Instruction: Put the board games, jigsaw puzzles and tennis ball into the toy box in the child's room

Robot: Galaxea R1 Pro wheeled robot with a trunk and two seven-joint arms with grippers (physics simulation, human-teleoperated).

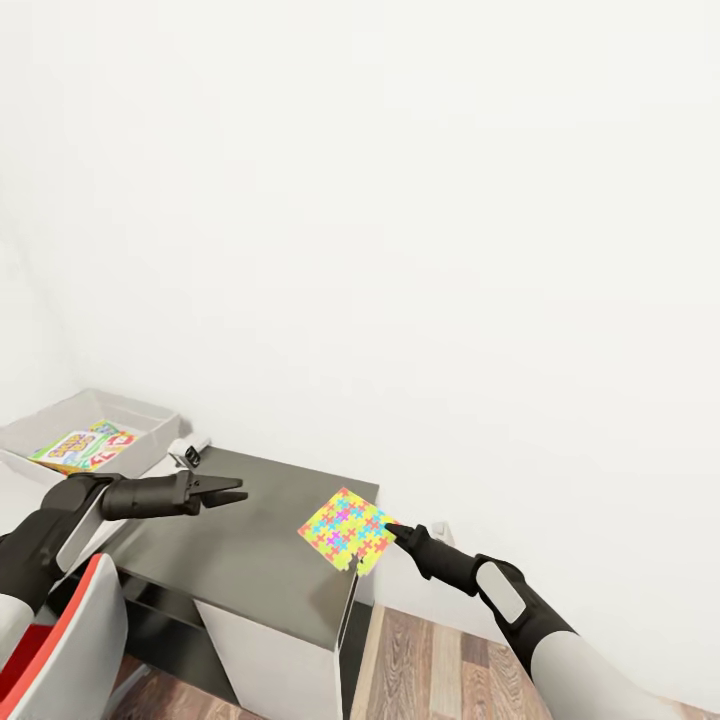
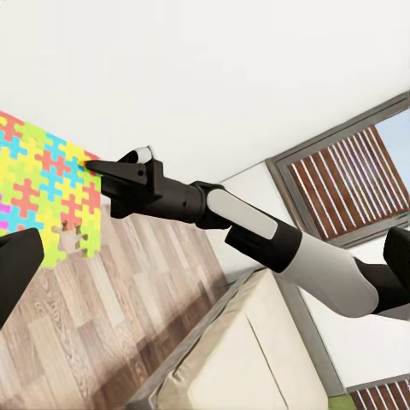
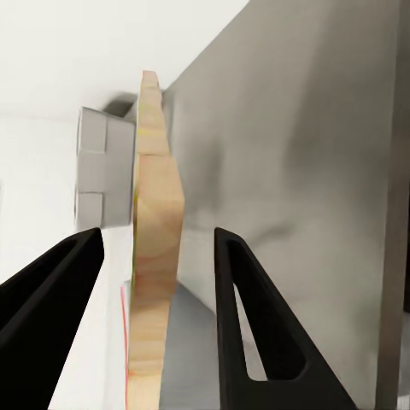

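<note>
While your right claw pinches the puzzle, carry it toward ten o'clock into the toy box; your left claw is spread.

The toy box sits at the far left on the table, against the wall. A board game lies flat inside it. To the right of the table stands the lower unit, its top below the table's level, with floor before and right of it. A small fixture sits at the unit's rear left corner, just right of the toy box. The left gripper hangs over the unit's left part. A puzzle is at the unit's right rear part, tilted, overhanging the edge; the right gripper meets its right side. A chair stands at lower left, before the unit
</note>
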